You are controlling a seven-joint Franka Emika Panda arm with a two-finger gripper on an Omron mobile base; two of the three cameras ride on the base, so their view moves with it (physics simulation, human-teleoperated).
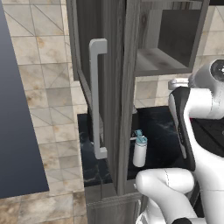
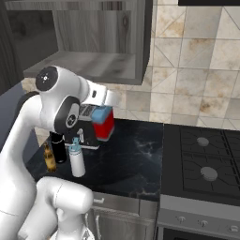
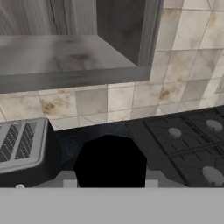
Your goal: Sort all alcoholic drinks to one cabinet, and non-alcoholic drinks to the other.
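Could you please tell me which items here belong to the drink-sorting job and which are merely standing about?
Job: red-and-blue bottle held in the jaws; white teal-lidded bottle; black bottle; amber bottle; open wall cabinet.
Standing about: toaster; stove.

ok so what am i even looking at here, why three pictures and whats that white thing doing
The white thing is a robot arm in a computer-drawn kitchen. Two pictures come from cameras behind it, one on each side; the third comes from a camera on its hand.

From the right, the hand is closed on a squat red bottle, lifted off the dark counter. In the hand picture, the black shape low in the middle is that bottle's cap.

On the counter stand a white bottle with a teal lid, a black bottle and an amber bottle, with a toaster behind. A stove sits to the right. Above is an open grey cabinet; its door fills much of the left picture.
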